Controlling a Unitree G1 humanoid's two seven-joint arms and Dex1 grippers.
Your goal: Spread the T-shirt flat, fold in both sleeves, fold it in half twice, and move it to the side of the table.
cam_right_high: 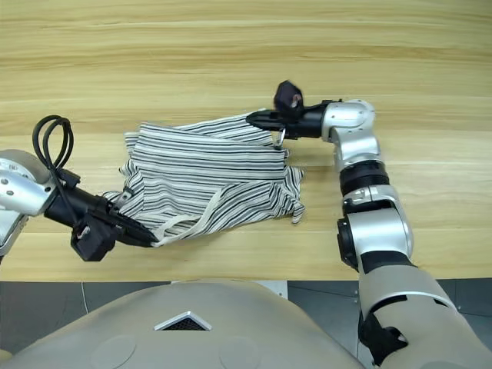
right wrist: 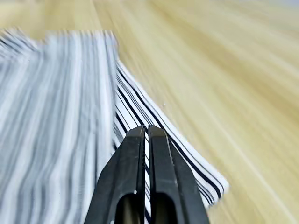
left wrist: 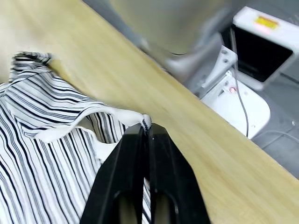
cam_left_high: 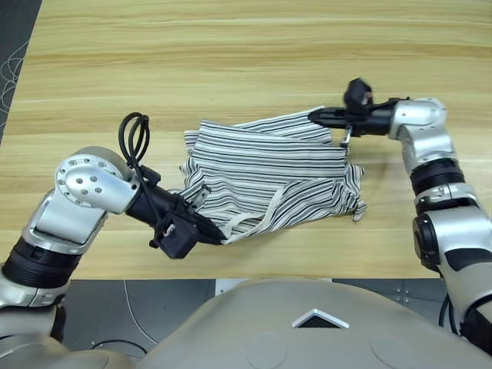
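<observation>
A black-and-white striped T-shirt point(cam_left_high: 269, 173) lies bunched and partly folded in the middle of the wooden table point(cam_left_high: 231, 54). My left gripper point(cam_left_high: 219, 236) is at the shirt's near edge, shut on its white collar band point(left wrist: 110, 115). At the shirt's far right corner my right gripper point(cam_left_high: 314, 116) is shut on the striped fabric point(right wrist: 154, 126), which is pinched between the two black fingers point(right wrist: 135, 154).
Bare wood stretches behind the shirt and to both sides. The table's front edge point(cam_left_high: 307, 269) runs just to the near side of my left gripper. Beyond that edge a white device point(left wrist: 243, 93) with a cable sits on the floor.
</observation>
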